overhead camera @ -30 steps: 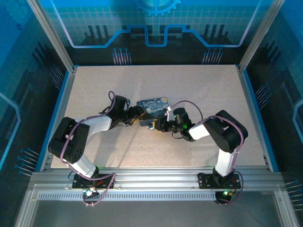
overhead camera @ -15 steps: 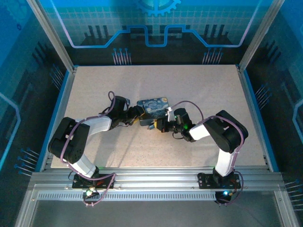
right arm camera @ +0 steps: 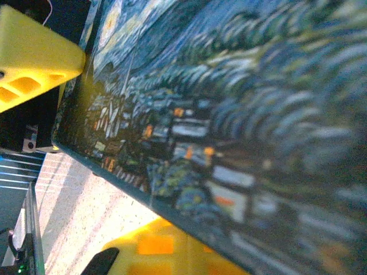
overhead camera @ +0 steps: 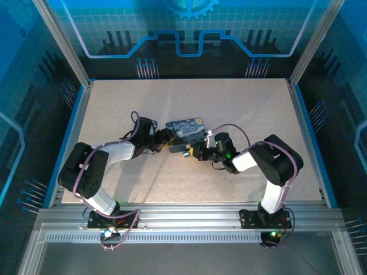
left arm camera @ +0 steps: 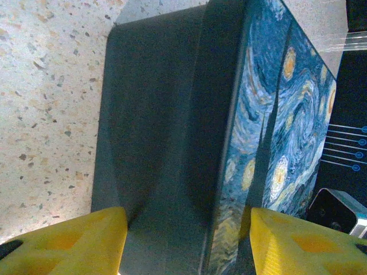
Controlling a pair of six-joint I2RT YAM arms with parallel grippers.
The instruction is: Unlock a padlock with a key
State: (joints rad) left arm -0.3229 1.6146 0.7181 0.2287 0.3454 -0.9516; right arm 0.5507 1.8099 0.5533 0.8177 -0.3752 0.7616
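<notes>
A dark-blue box point(overhead camera: 184, 130) with a swirling night-sky print lies mid-table. My left gripper point(overhead camera: 168, 142) straddles its left end, one yellow finger point(left arm camera: 69, 240) on the dark side wall and the other on the printed lid, holding the box point(left arm camera: 172, 114). My right gripper point(overhead camera: 189, 151) is at the near edge of the box point(right arm camera: 241, 103), shut. One yellow finger point(right arm camera: 160, 252) shows under that edge and the other is hidden behind the printed panel. The padlock and the key are hidden.
The speckled table point(overhead camera: 241, 103) has room behind the box and to the far right. Blue rails and metal posts point(overhead camera: 304, 51) frame it. A yellow finger of the left gripper point(right arm camera: 34, 57) shows at the box's far corner in the right wrist view.
My right gripper has closed at the box's near edge, and its wrist has shifted slightly right. The left arm and the box have stayed put.
</notes>
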